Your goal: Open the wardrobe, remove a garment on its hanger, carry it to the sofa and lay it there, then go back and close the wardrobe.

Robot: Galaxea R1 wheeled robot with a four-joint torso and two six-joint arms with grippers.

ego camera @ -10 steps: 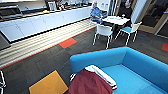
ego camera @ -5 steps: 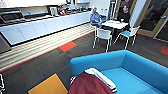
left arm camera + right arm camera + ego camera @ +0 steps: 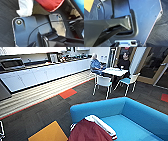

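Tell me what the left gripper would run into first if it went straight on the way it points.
Probably the robot's own base: in the left wrist view its grey body lies straight ahead, next to dark carpet and the sofa. Depth is unclear, so take this as a guess.

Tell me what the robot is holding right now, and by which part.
It cannot be told. The maroon jacket lies over the near arm of the blue sofa, but no grasp on it is visible.
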